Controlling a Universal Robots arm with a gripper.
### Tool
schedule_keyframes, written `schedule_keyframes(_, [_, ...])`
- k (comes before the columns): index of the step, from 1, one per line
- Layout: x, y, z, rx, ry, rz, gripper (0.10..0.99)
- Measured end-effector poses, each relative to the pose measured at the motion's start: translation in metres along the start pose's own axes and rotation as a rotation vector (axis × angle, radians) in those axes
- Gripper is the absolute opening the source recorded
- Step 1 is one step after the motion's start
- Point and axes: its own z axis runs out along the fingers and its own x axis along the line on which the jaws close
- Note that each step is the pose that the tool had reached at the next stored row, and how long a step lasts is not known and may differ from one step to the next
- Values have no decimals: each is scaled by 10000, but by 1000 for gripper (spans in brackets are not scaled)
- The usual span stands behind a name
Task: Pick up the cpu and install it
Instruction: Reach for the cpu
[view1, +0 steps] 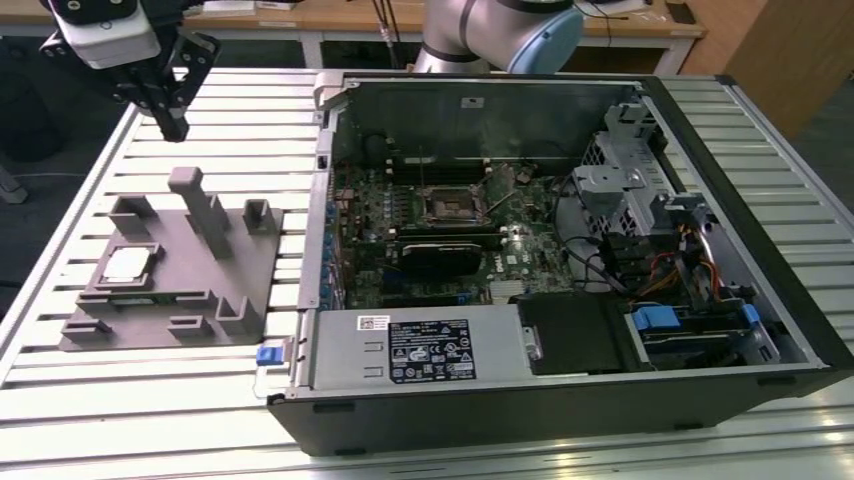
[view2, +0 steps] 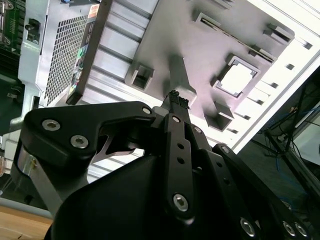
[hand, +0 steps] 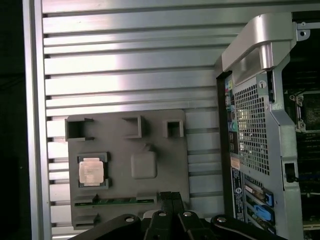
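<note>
The cpu (view1: 127, 265) lies flat, silver top up, in a square pocket of the grey fixture block (view1: 200, 290) on the exterior view's left. It also shows in both wrist views, cpu (hand: 91, 171) and cpu (view2: 236, 80). My gripper (view1: 172, 122) hangs high above the slatted table, over the fixture and well apart from the cpu. Its fingers (hand: 171, 199) are pressed together with nothing between them, as the gripper (view2: 175, 100) also appears in the second wrist view. The black socket frame (view1: 454, 205) sits on the motherboard inside the open computer case.
The open computer case (view1: 561, 400) lies on its side to the exterior view's right of the fixture, its metal wall (hand: 252, 130) close beside it. One tall grey post rises from the fixture. The slatted aluminium table (view1: 254, 110) stretches behind the fixture.
</note>
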Motion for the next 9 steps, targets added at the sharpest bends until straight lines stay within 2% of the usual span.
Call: schedule_keyframes(9, [121,-10,5,0,8,0,106])
